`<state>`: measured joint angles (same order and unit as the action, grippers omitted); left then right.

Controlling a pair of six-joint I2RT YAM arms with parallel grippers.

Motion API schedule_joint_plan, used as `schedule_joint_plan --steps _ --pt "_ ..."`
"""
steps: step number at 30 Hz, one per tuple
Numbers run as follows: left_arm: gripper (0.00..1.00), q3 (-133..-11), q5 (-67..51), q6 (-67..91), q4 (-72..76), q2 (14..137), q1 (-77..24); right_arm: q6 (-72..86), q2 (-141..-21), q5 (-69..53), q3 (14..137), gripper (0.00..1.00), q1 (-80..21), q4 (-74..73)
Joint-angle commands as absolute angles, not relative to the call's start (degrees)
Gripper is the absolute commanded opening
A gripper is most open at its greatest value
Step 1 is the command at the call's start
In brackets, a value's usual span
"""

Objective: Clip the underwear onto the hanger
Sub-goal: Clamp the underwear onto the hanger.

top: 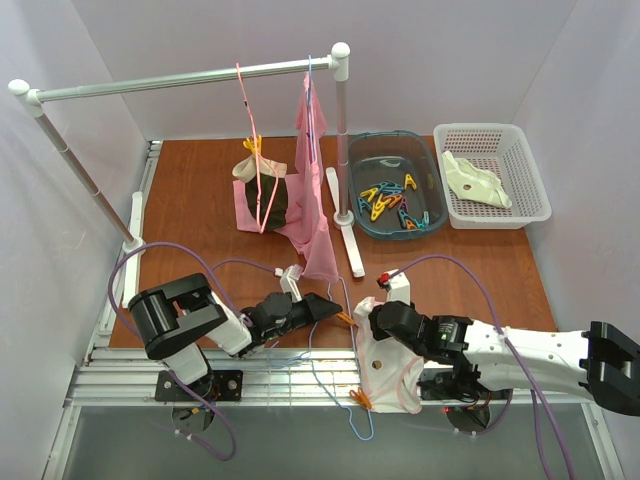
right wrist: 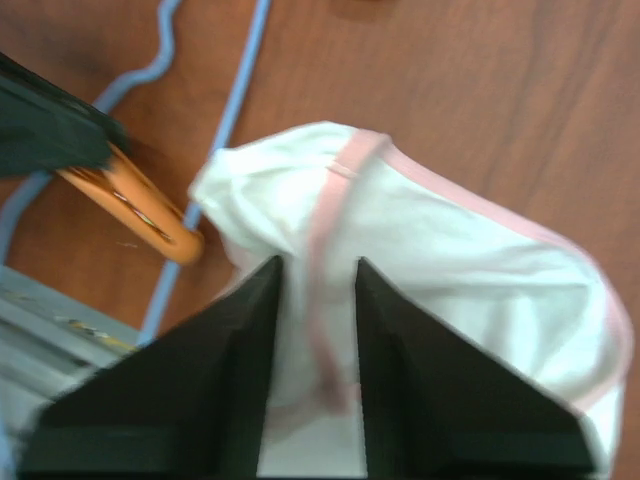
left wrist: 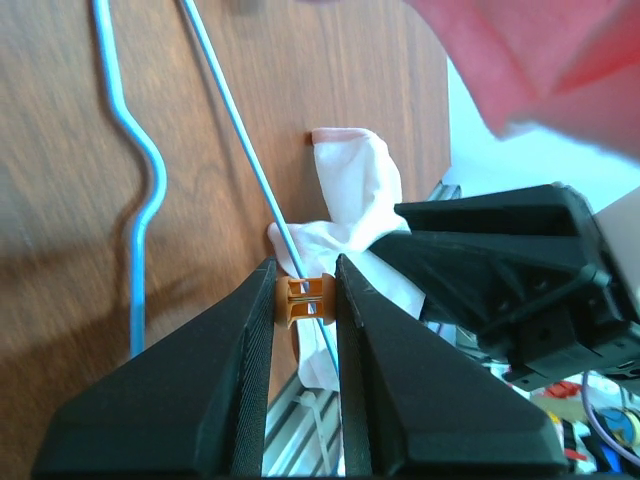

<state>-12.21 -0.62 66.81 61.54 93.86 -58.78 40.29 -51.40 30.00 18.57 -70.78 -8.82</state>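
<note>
- Pinched an orange clip [left wrist: 303, 300] between the left gripper [left wrist: 305, 278] jaws, against the hanger [left wrist: 233, 120] wire.
- Gripped a pink-edged fold of the underwear [right wrist: 450, 260] between the right gripper [right wrist: 318, 266] jaws.
- Lay beside the hanger on the table [top: 200, 200], at its near edge.

A robotics lab test booth: plain white walls [top: 150, 30] close in a brown wooden table [top: 190, 190], two robot arms [top: 190, 315] are bolted to metal rails [top: 120, 385], with a clothes rail [top: 180, 80], peg tub [top: 385, 136] and basket [top: 490, 128] laid out
</note>
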Motion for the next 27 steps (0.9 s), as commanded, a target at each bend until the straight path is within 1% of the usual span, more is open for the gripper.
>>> schedule_joint_plan --steps 1,2,4,9,13,17,23,27 --pt "0.18 -12.66 4.12 64.87 58.11 91.67 -59.15 43.07 -52.99 34.10 21.00 0.31 -71.10 -15.73" --pt "0.18 -12.66 4.57 64.69 57.49 90.80 -59.24 42.81 -53.17 34.45 21.53 0.44 -71.71 -15.73" --pt "0.18 -12.57 6.06 64.16 56.61 90.00 -59.41 40.62 -53.00 35.33 22.06 0.48 -73.12 -14.33" --pt "0.17 -12.39 7.65 63.55 56.08 88.95 -60.38 36.57 -51.77 37.18 23.38 0.49 -74.79 -9.42" --pt "0.15 -12.30 8.44 63.46 56.51 89.12 -61.08 33.14 -51.85 39.19 23.99 0.53 -74.71 -7.12" --pt "0.14 -12.04 9.83 63.46 57.30 89.56 -62.13 31.38 -53.52 39.73 24.43 0.55 -74.71 -5.54" --pt "0.13 -11.43 12.22 63.11 58.89 89.82 -63.10 29.53 -54.32 38.15 21.45 0.56 -74.09 1.30" --pt "0.12 -10.81 13.53 63.11 59.68 89.56 -63.28 28.65 -54.23 37.71 19.95 0.56 -73.57 3.16"
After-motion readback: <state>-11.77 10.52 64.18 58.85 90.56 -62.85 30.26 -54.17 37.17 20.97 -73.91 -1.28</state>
